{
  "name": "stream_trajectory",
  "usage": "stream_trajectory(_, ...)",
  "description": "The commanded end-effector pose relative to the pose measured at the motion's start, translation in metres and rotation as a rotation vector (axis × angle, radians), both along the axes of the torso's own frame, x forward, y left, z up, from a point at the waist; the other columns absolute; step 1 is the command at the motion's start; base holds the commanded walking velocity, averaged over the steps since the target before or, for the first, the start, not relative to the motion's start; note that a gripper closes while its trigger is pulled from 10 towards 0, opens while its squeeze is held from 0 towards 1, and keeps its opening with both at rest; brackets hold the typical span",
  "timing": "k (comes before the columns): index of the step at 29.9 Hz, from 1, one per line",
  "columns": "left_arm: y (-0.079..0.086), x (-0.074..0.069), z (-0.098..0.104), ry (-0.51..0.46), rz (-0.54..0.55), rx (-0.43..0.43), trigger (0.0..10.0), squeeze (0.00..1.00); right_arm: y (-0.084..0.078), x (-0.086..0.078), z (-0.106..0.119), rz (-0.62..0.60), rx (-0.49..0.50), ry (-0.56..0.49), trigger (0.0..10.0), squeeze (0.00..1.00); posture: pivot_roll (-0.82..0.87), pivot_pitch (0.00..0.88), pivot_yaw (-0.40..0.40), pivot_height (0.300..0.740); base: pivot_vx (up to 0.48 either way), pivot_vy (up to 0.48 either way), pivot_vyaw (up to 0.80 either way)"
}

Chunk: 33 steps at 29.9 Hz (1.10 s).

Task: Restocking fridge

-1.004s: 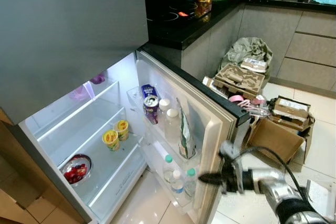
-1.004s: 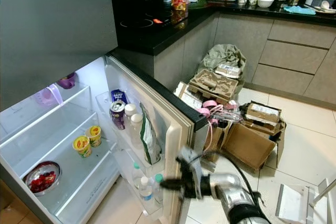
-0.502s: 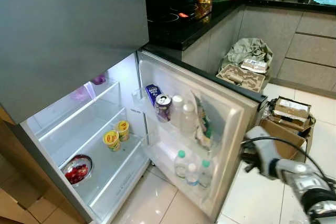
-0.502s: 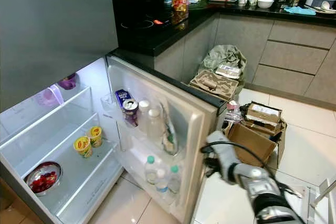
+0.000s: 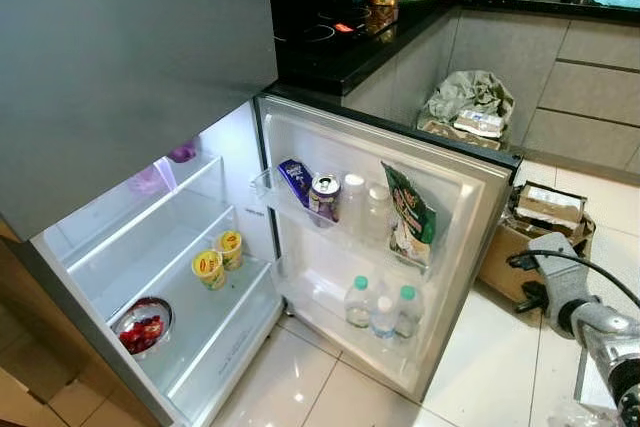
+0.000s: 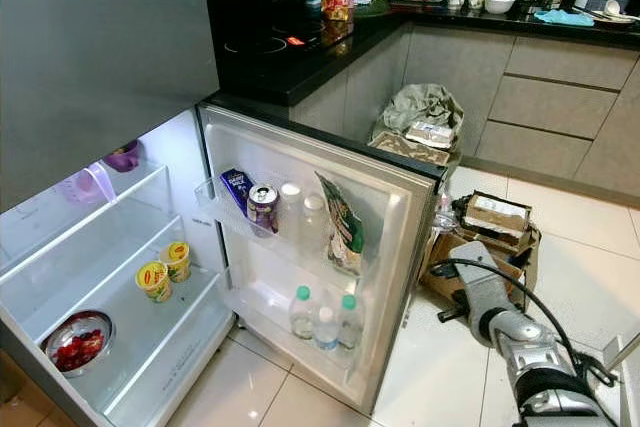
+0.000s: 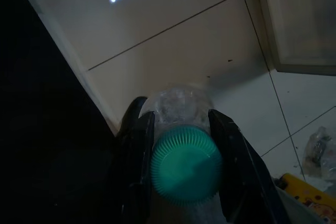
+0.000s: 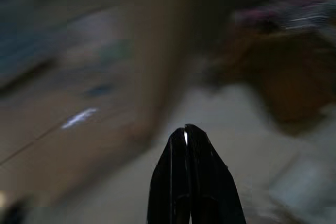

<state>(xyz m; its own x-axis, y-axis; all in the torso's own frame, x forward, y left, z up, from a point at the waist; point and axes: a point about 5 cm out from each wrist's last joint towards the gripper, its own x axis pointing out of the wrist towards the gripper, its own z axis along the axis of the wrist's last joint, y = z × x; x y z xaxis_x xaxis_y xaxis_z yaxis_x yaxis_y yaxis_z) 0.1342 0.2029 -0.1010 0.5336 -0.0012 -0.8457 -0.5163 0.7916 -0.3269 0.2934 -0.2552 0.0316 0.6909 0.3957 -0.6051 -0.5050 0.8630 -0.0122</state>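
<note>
Left wrist view showed the left gripper (image 7: 182, 145) clamping a clear, green-capped bottle (image 7: 186, 169); right gripper (image 8: 188, 145) pinched closed at 4 o'clock of the fridge door (image 5: 470, 197).

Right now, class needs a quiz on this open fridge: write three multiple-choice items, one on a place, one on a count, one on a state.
1. Where is the soda can?
A. upper door shelf
B. floor
C. worktop

2. How many yellow cups stand on the fridge shelf?
A. one
B. two
C. four

3. The left gripper is:
A. open
B. shut on a green-capped bottle
C. holding a bowl

Answers: 1 A, it sits beside the blue pack in the door. 2 B, a pair stands side by side. 3 B, the fingers clamp it.
</note>
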Motion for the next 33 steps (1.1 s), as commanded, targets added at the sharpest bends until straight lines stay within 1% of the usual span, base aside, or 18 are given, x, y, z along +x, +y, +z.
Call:
stream_trajectory(1, -0.004, -0.015, -0.006, 0.070, -0.008, -0.020, 10.0, 0.00, 0.006, -0.006, -0.006, 0.074, 0.038, 0.048, 10.0, 0.00, -0.12, 0.000, 0.011, 0.740, 0.000, 0.000, 0.00)
stream_trajectory(2, -0.004, -0.015, -0.006, 0.070, -0.009, -0.020, 10.0, 0.00, 0.021, -0.011, -0.010, 0.167, 0.120, 0.073, 10.0, 0.00, -0.12, 0.000, 0.012, 0.740, 0.000, 0.000, 0.00)
stream_trajectory(3, -0.004, -0.015, -0.006, 0.070, -0.009, -0.020, 10.0, 0.00, 0.021, -0.011, -0.010, 0.167, 0.120, 0.073, 10.0, 0.00, -0.12, 0.000, 0.012, 0.740, 0.000, 0.000, 0.00)
stream_trajectory(4, -0.004, -0.015, -0.006, 0.071, -0.009, -0.020, 10.0, 0.00, 0.032, -0.009, -0.009, 0.213, 0.166, 0.056, 10.0, 0.00, -0.12, 0.000, 0.012, 0.740, 0.000, 0.000, 0.00)
stream_trajectory(6, -0.004, -0.015, -0.006, 0.071, -0.010, -0.020, 10.0, 0.00, 0.037, -0.006, -0.007, 0.219, 0.186, 0.039, 10.0, 0.00, -0.12, 0.000, 0.012, 0.740, 0.000, 0.000, 0.00)
stream_trajectory(11, -0.003, -0.016, -0.006, 0.071, -0.009, -0.021, 10.0, 0.00, 0.048, 0.005, 0.001, 0.215, 0.197, -0.032, 10.0, 0.00, -0.12, 0.000, 0.014, 0.740, 0.000, 0.000, 0.00)
stream_trajectory(12, -0.003, -0.016, -0.006, 0.071, -0.009, -0.021, 10.0, 0.00, 0.052, 0.013, 0.007, 0.184, 0.185, -0.080, 10.0, 0.00, -0.12, 0.000, 0.014, 0.740, 0.000, 0.000, 0.00)
stream_trajectory(13, -0.003, -0.016, -0.006, 0.071, -0.009, -0.021, 10.0, 0.00, 0.052, 0.013, 0.007, 0.184, 0.185, -0.080, 10.0, 0.00, -0.12, 0.000, 0.014, 0.740, 0.000, 0.000, 0.00)
stream_trajectory(15, -0.004, -0.016, -0.006, 0.071, -0.007, -0.021, 10.0, 0.00, 0.057, 0.028, 0.019, 0.118, 0.150, -0.159, 10.0, 0.00, -0.12, 0.000, 0.014, 0.740, 0.000, 0.000, 0.00)
stream_trajectory(16, -0.004, -0.016, -0.006, 0.071, -0.007, -0.021, 10.0, 0.00, 0.057, 0.028, 0.019, 0.118, 0.150, -0.159, 10.0, 0.00, -0.12, 0.000, 0.014, 0.740, 0.000, 0.000, 0.00)
stream_trajectory(17, -0.004, -0.016, -0.006, 0.071, -0.007, -0.022, 10.0, 0.00, 0.059, 0.034, 0.024, 0.091, 0.129, -0.190, 10.0, 0.00, -0.12, 0.000, 0.014, 0.740, 0.000, 0.000, 0.00)
stream_trajectory(22, -0.003, -0.016, -0.006, 0.071, -0.007, -0.022, 10.0, 0.00, 0.057, 0.043, 0.031, 0.007, 0.096, -0.220, 10.0, 0.00, -0.12, 0.000, 0.009, 0.740, 0.000, 0.000, 0.00)
stream_trajectory(24, -0.003, -0.016, -0.006, 0.070, -0.008, -0.022, 10.0, 0.00, 0.046, 0.046, 0.033, -0.090, 0.047, -0.233, 10.0, 0.00, -0.12, 0.000, 0.008, 0.740, 0.000, 0.000, 0.00)
stream_trajectory(25, -0.003, -0.016, -0.006, 0.070, -0.008, -0.022, 10.0, 0.00, 0.046, 0.046, 0.033, -0.090, 0.047, -0.233, 10.0, 0.00, -0.12, 0.000, 0.008, 0.740, 0.000, 0.000, 0.00)
stream_trajectory(27, -0.003, -0.017, -0.006, 0.070, -0.009, -0.021, 10.0, 0.00, 0.038, 0.048, 0.036, -0.166, 0.016, -0.252, 10.0, 0.00, -0.11, 0.000, 0.010, 0.740, 0.000, 0.000, 0.00)
stream_trajectory(28, -0.004, -0.017, -0.006, 0.071, -0.011, -0.019, 10.0, 0.00, 0.030, 0.050, 0.038, -0.218, -0.030, -0.270, 10.0, 0.00, -0.11, 0.000, 0.009, 0.740, 0.000, 0.000, 0.00)
stream_trajectory(30, -0.004, -0.017, -0.006, 0.072, -0.012, -0.019, 10.0, 0.00, 0.029, 0.050, 0.039, -0.229, -0.043, -0.274, 10.0, 0.00, -0.11, 0.000, 0.009, 0.740, 0.000, 0.000, 0.00)
stream_trajectory(33, -0.003, -0.017, -0.006, 0.072, -0.011, -0.017, 10.0, 0.00, 0.015, 0.050, 0.041, -0.314, -0.136, -0.283, 10.0, 0.00, -0.11, 0.000, 0.007, 0.740, 0.000, 0.000, 0.00)
